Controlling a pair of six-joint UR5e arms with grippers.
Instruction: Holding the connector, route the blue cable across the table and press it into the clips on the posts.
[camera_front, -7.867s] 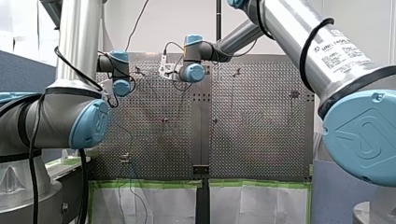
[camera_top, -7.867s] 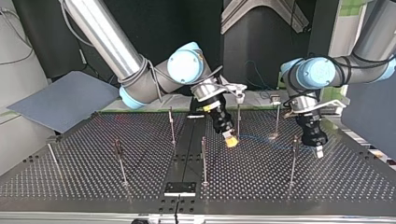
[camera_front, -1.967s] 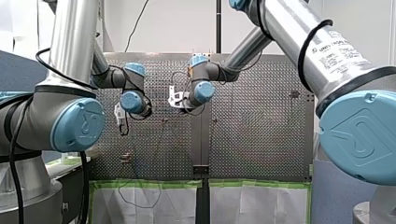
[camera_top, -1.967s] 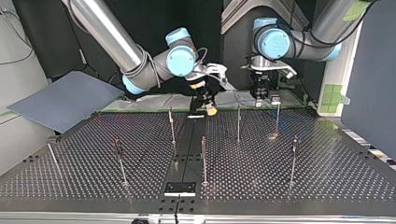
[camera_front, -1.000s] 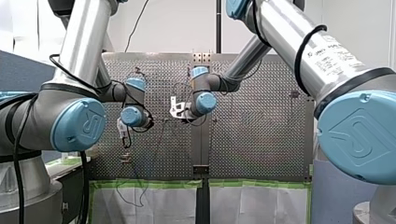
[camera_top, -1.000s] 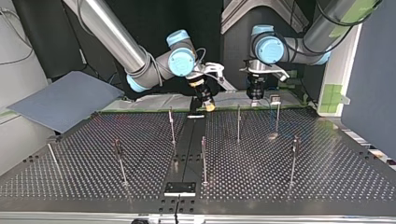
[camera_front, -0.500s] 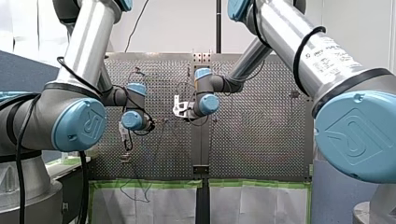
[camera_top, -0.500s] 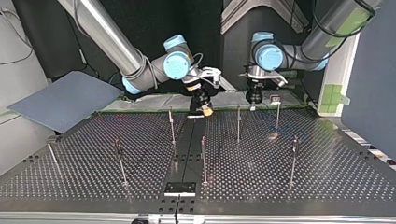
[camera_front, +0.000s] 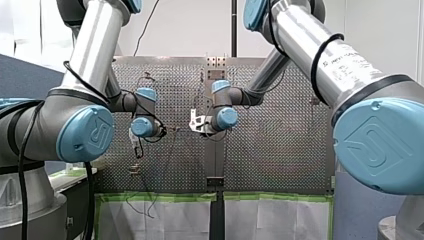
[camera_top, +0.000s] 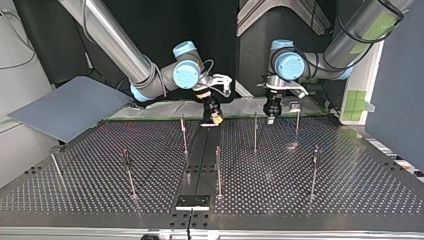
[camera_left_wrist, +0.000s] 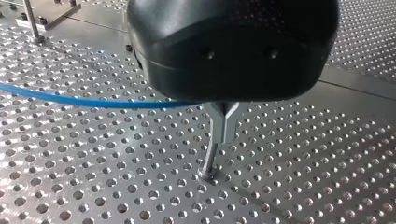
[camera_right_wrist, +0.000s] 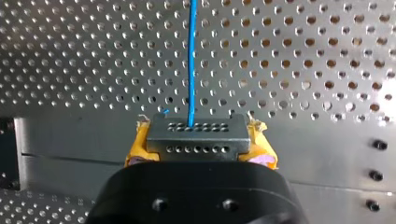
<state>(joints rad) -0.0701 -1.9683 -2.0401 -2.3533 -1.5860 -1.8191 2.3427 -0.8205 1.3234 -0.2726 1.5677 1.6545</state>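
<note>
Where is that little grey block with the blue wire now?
The dark grey perforated connector block is clamped between the yellow pads of my right pincer, over the far middle of the perforated metal table in the top view.

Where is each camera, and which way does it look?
Front view: behind and above the arms, looking across the perforated table; my left arm and my right arm frame it.
Top view: across the table, facing the arms; my right gripper at its left, my left gripper at its right.
Left wrist view: on my left wrist, looking past its gripper at a clip post.
Right wrist view: on my right wrist; its gripper clamps the connector.
Both wrist views show the blue cable.
</note>
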